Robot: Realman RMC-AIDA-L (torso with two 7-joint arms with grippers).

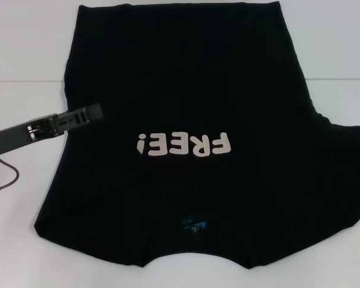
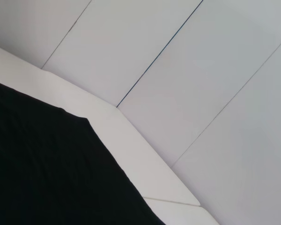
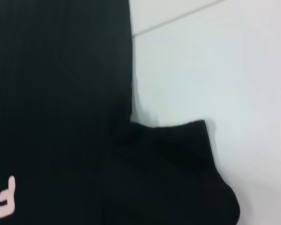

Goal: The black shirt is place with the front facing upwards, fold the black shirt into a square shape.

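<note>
The black shirt (image 1: 192, 108) is seen spread flat on a smooth white table (image 1: 24, 42), a large soft cloth with a matte, faintly ribbed weave. The collar end lies at the near edge of the head view and the hem at the far end. The left gripper (image 1: 96, 112) is seen as a rigid, black, bar-shaped body of hard plastic or metal, reaching in from the robot's left with its tip over the left edge of the cloth, roughly midway along that side. Whether its fingers are wide or narrow cannot be told, and no fold of cloth is seen lifted by it. Just beyond the tip, toward the robot's right and slightly nearer, pale beige block lettering reading "FREE!" (image 1: 185, 144) is printed across the chest, rounded in shape and upside down from the head camera. Nearer still, a small blue neck label (image 1: 195, 226) is seen at the curved neckline. Well to the right of the gripper, a sleeve (image 1: 348, 144) juts out with a rumpled, rounded end; on the gripper's own side the edge is straight. A thin dark cable (image 1: 9, 177) loops under the left arm. The right gripper is not in view; only cloth, lettering and table are shown by its wrist camera.
</note>
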